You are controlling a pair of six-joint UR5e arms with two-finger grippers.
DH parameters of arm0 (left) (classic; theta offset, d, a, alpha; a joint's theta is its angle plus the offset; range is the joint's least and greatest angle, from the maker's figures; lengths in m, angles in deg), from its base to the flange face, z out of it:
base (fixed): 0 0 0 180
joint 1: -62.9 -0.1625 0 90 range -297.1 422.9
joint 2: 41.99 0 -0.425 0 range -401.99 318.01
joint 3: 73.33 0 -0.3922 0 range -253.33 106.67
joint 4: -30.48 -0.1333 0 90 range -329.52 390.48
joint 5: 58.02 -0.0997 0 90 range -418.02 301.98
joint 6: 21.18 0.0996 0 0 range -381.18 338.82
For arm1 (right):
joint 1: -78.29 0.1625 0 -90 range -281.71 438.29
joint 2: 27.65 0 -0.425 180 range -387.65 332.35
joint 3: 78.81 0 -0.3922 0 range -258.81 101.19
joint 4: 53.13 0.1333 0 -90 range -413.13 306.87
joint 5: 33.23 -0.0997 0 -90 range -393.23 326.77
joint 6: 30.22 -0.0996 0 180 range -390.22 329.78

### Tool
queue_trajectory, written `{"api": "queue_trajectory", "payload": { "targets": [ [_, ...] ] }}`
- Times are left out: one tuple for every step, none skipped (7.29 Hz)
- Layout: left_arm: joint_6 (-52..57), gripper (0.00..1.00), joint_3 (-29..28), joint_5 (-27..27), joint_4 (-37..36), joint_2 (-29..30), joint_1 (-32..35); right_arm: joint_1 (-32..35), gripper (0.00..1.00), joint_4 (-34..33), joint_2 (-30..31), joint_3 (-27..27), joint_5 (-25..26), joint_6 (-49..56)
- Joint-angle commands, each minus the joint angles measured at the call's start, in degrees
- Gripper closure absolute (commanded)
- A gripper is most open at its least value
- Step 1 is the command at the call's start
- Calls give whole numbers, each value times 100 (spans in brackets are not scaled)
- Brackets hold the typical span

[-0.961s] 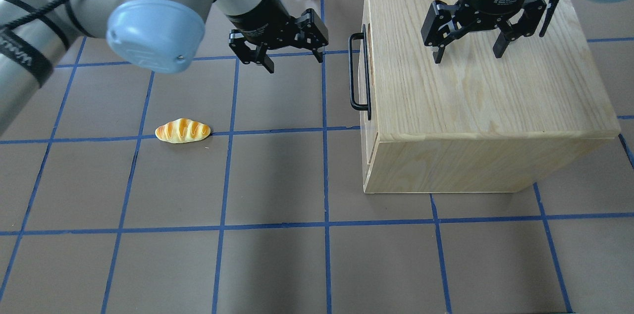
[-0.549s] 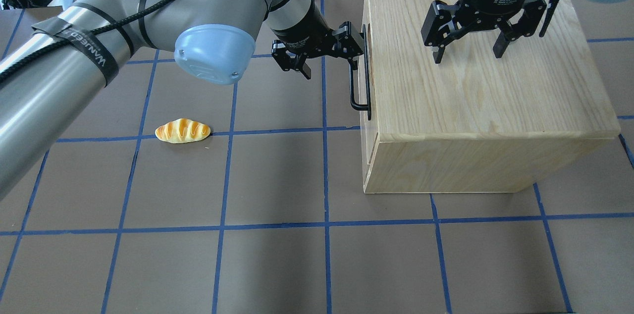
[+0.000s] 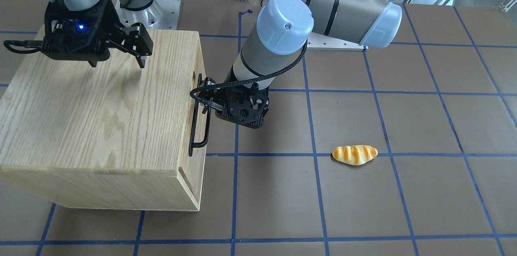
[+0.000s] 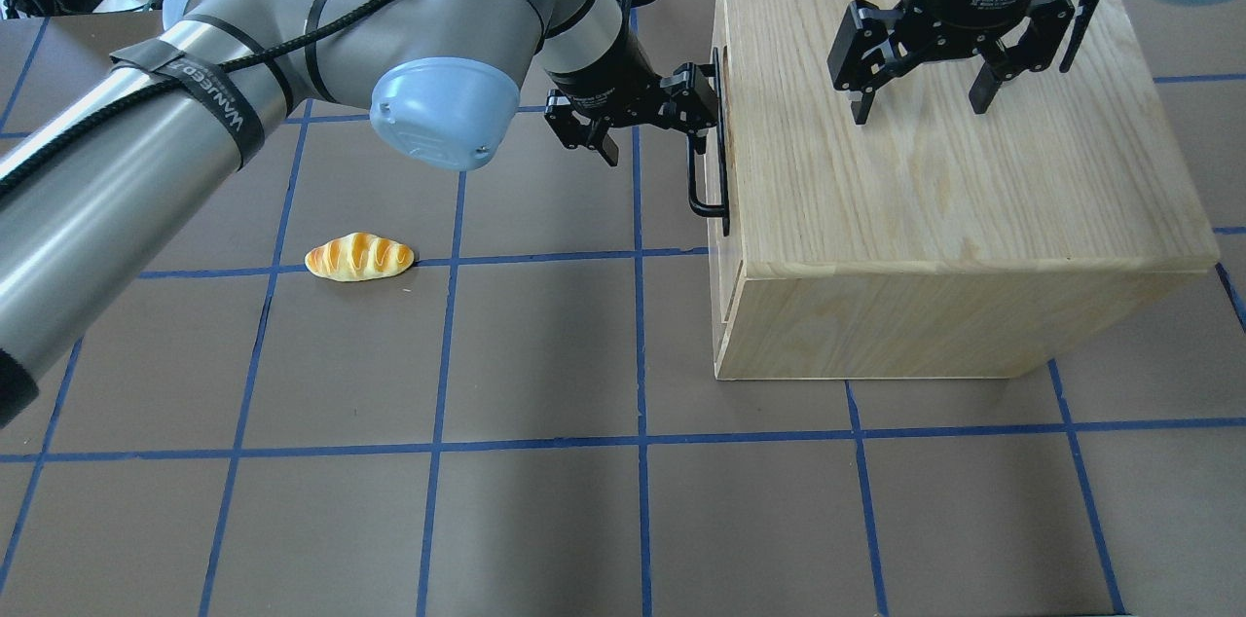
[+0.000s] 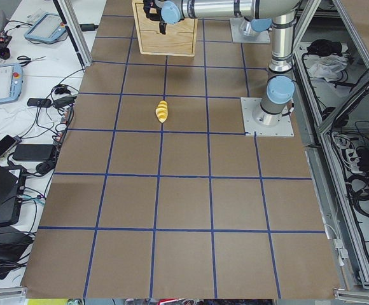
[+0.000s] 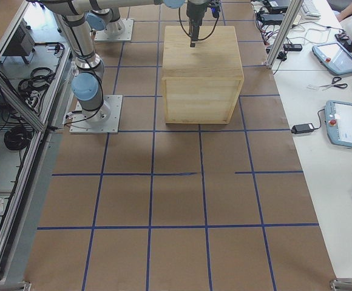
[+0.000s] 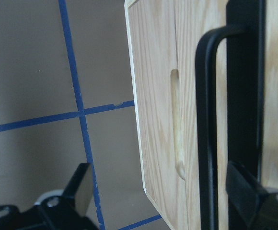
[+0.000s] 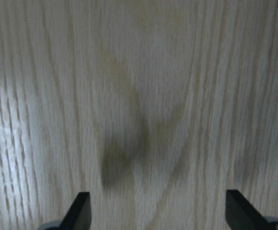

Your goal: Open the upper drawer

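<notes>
Overhead exterior: upper drawer [image 3: 200,126], light wood, sits shut in the oak-grain cabinet [image 4: 925,189] front that faces the robot's left. Its slim black metal bar handle [image 4: 693,177] runs level, near to far. Left gripper [image 4: 654,123], the nearer tool, is spread with the bar between its fingers, unclenched, and the pull should run leftward, square to the bar. Right gripper [image 4: 918,108], spread and empty, hangs over the cabinet top.
</notes>
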Motion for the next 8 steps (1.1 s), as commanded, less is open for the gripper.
{"api": "queue_trajectory", "payload": {
  "targets": [
    [231, 0, 18, -9, 2, -6, -43, 0, 0, 0, 0, 0, 0, 0],
    [232, 0, 44, -35, 71, -50, -148, 0, 0, 0, 0, 0, 0, 0],
    [241, 0, 157, -44, 72, -129, -219, 0, 0, 0, 0, 9, 0, 0],
    [250, 0, 307, -52, 72, -190, -359, 0, 0, 0, 0, 9, 0, 0],
    [302, 0, 343, -52, 107, -269, -578, 0, 0, 0, 0, 0, 0, 0],
    [311, 0, 343, -61, 107, -348, -745, 0, 0, 0, 0, 0, 0, 0],
    [320, 1, 352, -166, 194, -401, -912, 0, 0, 0, 0, 0, 0, 0],
    [329, 1, 352, -410, 247, -463, -1018, 0, 0, 0, 0, 0, 0, 0]
  ]
}}
